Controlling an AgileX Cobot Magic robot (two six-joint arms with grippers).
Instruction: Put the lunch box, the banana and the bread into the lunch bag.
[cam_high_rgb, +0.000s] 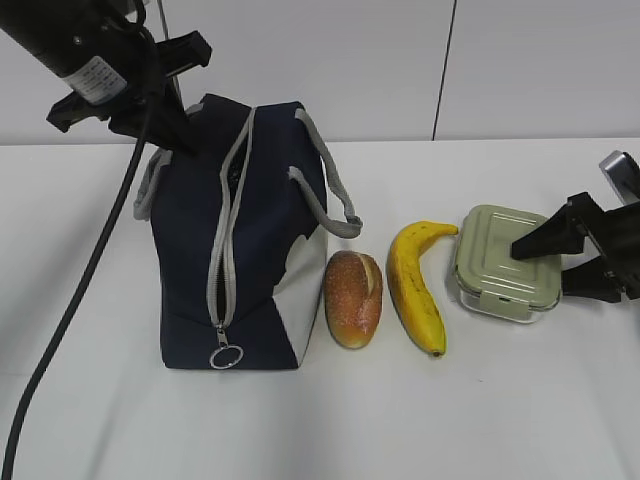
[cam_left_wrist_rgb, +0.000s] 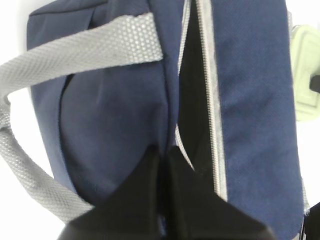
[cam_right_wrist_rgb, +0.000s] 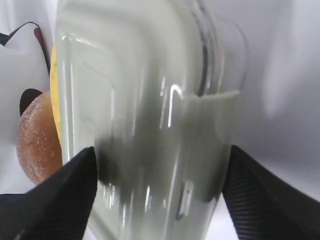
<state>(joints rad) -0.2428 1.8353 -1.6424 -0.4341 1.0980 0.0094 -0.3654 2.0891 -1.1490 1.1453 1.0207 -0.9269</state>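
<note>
Lab-style test setup, bare white table (cam_high_rgb: 120, 420), plain white wall panels (cam_high_rgb: 330, 60), black cable (cam_high_rgb: 80, 290) hanging

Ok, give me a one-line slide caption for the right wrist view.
Open right hand straddling the clear, sage-green-lidded lunch box, golden-brown bread roll behind.

White table (cam_high_rgb: 120, 430); pale wall (cam_high_rgb: 540, 60) with dark vertical seam behind.

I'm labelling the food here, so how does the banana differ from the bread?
The banana is smooth, yellow, long and curved; the bread is golden-brown, speckled, oval and shorter. The banana has dark tips; the bread has a pale split on top. Both lie on the table between the bag and the lunch box.
</note>
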